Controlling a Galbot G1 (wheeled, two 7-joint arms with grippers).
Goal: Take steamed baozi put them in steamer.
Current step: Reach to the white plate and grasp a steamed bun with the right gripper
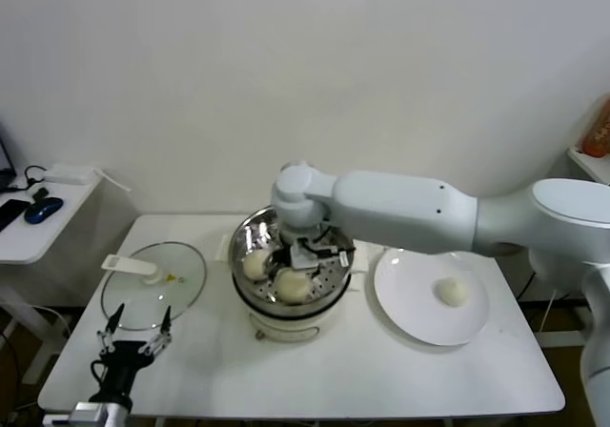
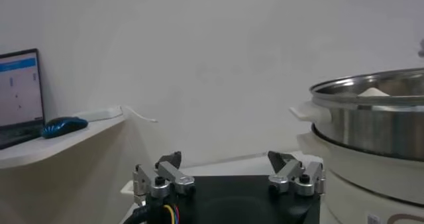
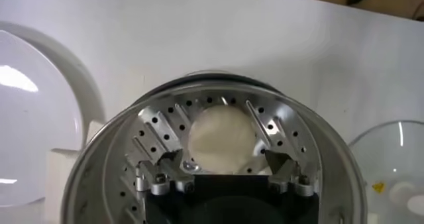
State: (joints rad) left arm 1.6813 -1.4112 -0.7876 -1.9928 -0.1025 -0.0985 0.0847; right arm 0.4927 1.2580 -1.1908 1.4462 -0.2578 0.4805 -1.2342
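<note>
Releasing a baozi (image 3: 222, 138) in steamer (image 3: 106, 172): right gripper (image 3: 222, 159) jaws were spread w/ bun between; should lift straight up, no nudging; left gripper (image 1: 136, 336) parked, spread

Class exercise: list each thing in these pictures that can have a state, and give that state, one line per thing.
Steamer: lid off, two buns visible inside.
Buns in the steamer: resting on the perforated tray.
Bun on the plate: not yet moved.
Plate: holds one bun.
Glass lid: lying flat on the table.
Right gripper: open, inside the steamer, straddling a bun.
Left gripper: open, empty, parked by the table's near left corner.
</note>
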